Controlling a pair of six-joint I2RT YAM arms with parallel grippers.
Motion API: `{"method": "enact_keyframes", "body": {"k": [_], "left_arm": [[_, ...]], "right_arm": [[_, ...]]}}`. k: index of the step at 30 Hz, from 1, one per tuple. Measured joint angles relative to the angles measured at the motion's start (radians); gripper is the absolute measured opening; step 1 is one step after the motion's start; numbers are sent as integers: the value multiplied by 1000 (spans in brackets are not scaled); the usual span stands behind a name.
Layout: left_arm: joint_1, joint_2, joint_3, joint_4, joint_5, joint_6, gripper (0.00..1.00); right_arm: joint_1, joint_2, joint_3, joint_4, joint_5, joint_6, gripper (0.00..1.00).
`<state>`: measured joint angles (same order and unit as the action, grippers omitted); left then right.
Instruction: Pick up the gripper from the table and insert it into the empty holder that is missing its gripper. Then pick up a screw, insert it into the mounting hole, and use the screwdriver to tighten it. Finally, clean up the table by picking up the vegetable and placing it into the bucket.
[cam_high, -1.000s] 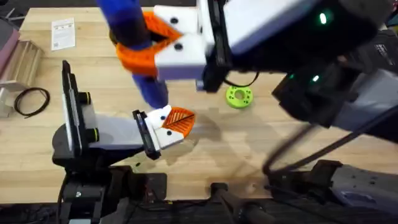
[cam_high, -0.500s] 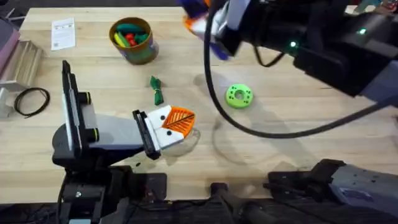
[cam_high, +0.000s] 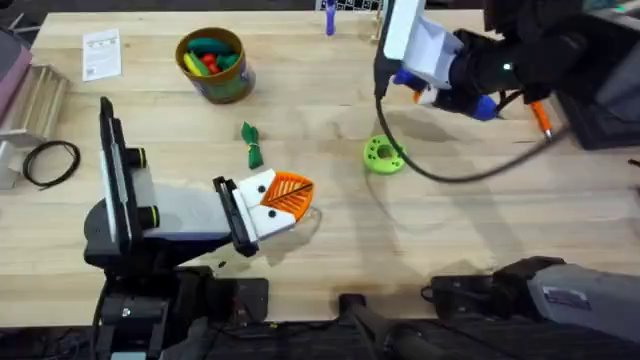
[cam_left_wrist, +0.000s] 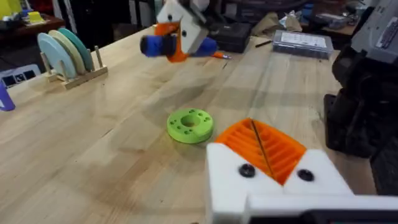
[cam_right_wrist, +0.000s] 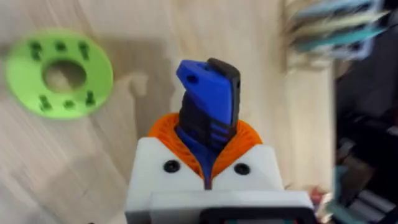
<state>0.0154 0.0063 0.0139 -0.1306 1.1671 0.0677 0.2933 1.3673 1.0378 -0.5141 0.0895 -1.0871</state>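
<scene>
My left gripper (cam_high: 289, 196) (cam_left_wrist: 261, 149) rests low over the table (cam_high: 450, 230), shut, empty. Both white holders (cam_left_wrist: 311, 180) carry orange ribbed wedges and a dark screw head (cam_left_wrist: 247, 170); a loose gripper piece is out of view. Far back on the right, my right gripper (cam_high: 438, 80) (cam_right_wrist: 208, 152) is shut on the blue screwdriver (cam_high: 482, 106) (cam_right_wrist: 208, 93) (cam_left_wrist: 152, 45), held above the wood. The dark-green vegetable (cam_high: 252, 143) lies just beyond my left gripper. The bucket (cam_high: 212, 64) stands at the back left with toy vegetables inside.
A lime-green disc with holes (cam_high: 384, 155) (cam_left_wrist: 190, 124) (cam_right_wrist: 59, 71) lies mid-table, right of the vegetable. A thin orange tool (cam_high: 540, 118) is at the far right. A black cable loop (cam_high: 50, 160), a paper card (cam_high: 102, 55) and a rack (cam_high: 35, 95) sit at the left.
My right arm has swung from close under the camera above my left gripper to the back right, carrying the screwdriver. That uncovered the bucket and the vegetable. My left arm has stayed still.
</scene>
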Motion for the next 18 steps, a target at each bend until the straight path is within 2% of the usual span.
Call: {"method": "enact_keyframes", "body": {"k": [5, 10, 15, 17, 18], "left_arm": [[0, 0, 0, 0, 0, 0, 15], [0, 0, 0, 0, 0, 0, 15], [0, 0, 0, 0, 0, 0, 15], [0, 0, 0, 0, 0, 0, 15], [0, 0, 0, 0, 0, 0, 15]], "right_arm": [[-71, 154, 0, -25, 11, -56, 17], [-90, 279, 0, -23, 19, -108, 18], [-96, 339, 0, -22, 34, -125, 36], [-96, 337, 4, -20, 39, -127, 237], [-96, 334, 8, -15, 43, -130, 388]]}}
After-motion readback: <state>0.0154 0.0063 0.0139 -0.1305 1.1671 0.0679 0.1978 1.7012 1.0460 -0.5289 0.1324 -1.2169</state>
